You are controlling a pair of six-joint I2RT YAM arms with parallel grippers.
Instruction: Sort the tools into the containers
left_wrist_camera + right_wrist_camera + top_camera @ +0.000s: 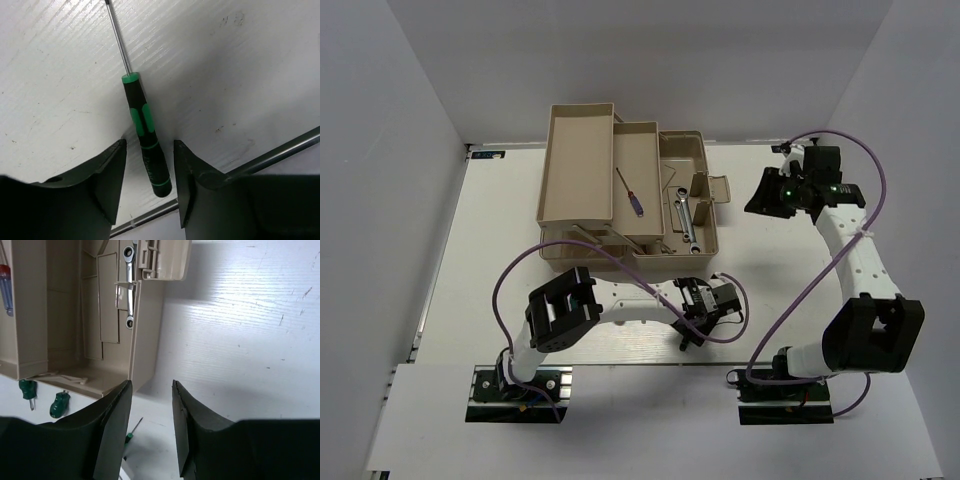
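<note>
On the white tabletop (490, 230) we see the beige toolbox with its tiers fanned out. Furthest left is the long left tray (578, 165), and nothing shows inside it. Just beside it, the middle tray (645, 150) holds the red and blue screwdriver (630, 192), which lies at a slant on the tray floor. To the right of that is the base tub (692, 150), and a silver wrench (684, 218) lies inside it. The right wrist view shows the same wrench, and a second one lies with it. In front of the tub, close to the near edge of the tabletop, the left end effector (149, 145) points down. Its fingers (112, 170) are spread moderately wide on either side of the black and green precision screwdriver (145, 135). That tool lies flat on the tabletop with its shaft pointing away from the wrist, and a gap shows on each side of its handle, so it is not gripped. Furthest right, the right end effector (150, 390) hangs just beside the tub's outer wall with its fingers parted and nothing between them. Its camera also shows two stubby green screwdrivers (27, 390) lying on the tabletop beyond the trays.
</note>
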